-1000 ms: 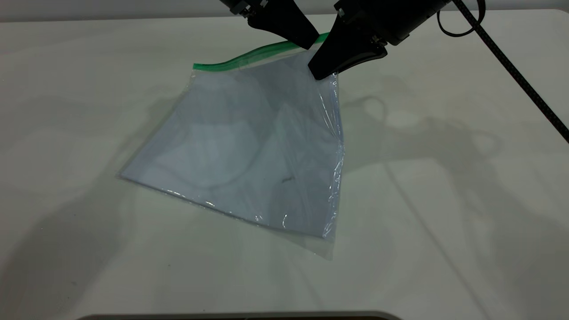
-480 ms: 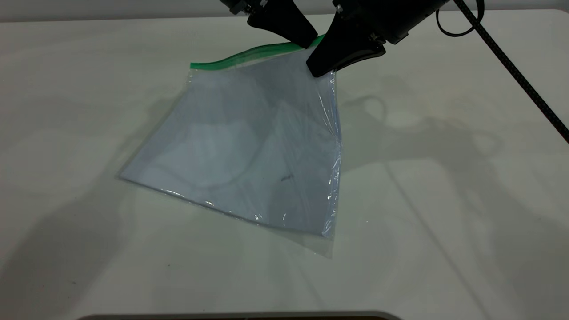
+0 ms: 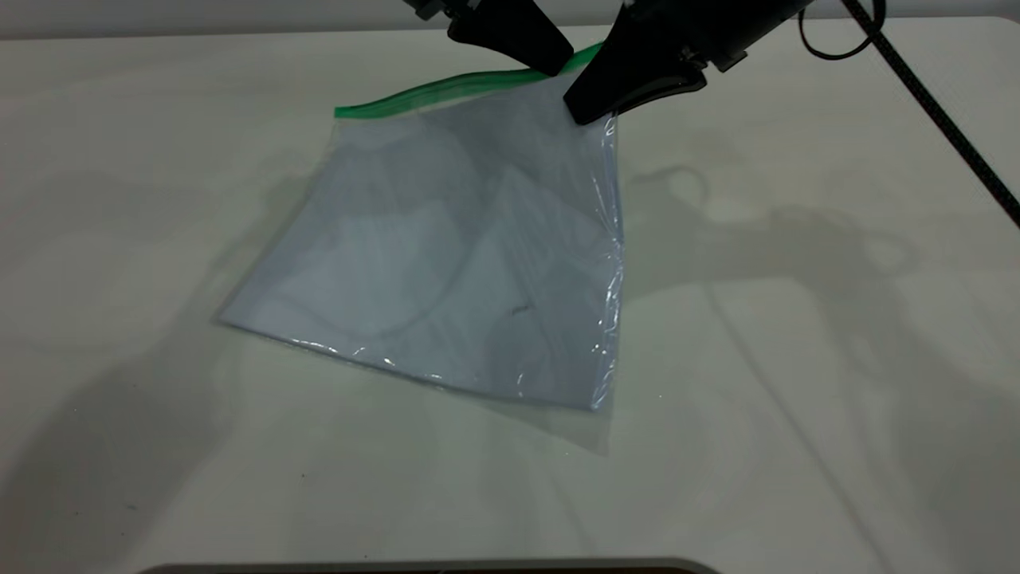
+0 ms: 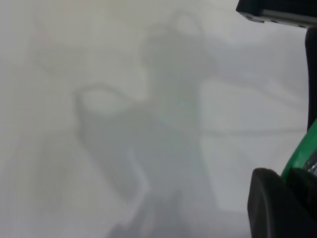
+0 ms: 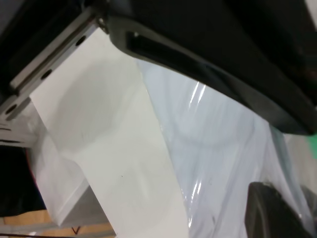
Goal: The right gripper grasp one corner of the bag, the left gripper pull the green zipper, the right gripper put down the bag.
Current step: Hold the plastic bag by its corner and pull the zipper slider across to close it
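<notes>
The bag (image 3: pixel 446 255), a clear pouch with a white sheet inside, hangs tilted: its near edge rests on the table and its far edge is raised. The green zipper (image 3: pixel 430 92) runs along the raised far edge. My right gripper (image 3: pixel 586 115) is shut on the corner of the bag at the zipper's right end and holds it up. My left gripper (image 3: pixel 555 68) is just left of it, shut on the green zipper. The left wrist view shows the green strip (image 4: pixel 299 153) between black fingers (image 4: pixel 277 208). The right wrist view shows the bag (image 5: pixel 223 148) hanging below.
The white table (image 3: pixel 797 359) lies all around the bag. The right arm's black cable (image 3: pixel 940 119) slants across the far right. The two grippers are nearly touching at the far edge.
The right gripper has moved a little right and up with the bag's far corner. The zipper edge has stretched straighter and the bag's near right corner has lifted slightly.
</notes>
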`<act>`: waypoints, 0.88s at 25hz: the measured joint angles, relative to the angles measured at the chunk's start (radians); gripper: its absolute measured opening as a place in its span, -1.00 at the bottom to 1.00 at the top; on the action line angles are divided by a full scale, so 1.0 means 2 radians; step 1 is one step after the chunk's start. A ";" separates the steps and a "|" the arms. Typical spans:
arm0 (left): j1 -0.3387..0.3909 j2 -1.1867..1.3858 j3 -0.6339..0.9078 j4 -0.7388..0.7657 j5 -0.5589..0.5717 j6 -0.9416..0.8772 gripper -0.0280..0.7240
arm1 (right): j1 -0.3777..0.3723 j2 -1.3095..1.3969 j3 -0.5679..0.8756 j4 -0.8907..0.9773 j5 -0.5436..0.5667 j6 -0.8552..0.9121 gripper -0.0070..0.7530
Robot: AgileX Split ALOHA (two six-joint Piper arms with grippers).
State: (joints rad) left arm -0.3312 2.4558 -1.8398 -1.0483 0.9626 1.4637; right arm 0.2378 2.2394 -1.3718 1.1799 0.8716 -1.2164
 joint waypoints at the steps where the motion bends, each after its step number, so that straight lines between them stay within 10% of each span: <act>1: 0.001 0.000 0.000 -0.001 0.000 0.001 -0.77 | -0.002 0.000 0.000 0.001 0.001 0.000 -0.89; 22: 0.041 0.000 -0.001 0.052 -0.005 0.002 -0.77 | -0.019 -0.025 0.000 0.022 0.006 -0.013 -0.89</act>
State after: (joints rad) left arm -0.2495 2.4548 -1.8416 -0.9438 0.9534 1.4671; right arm 0.1995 2.1895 -1.3718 1.2235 0.8837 -1.2433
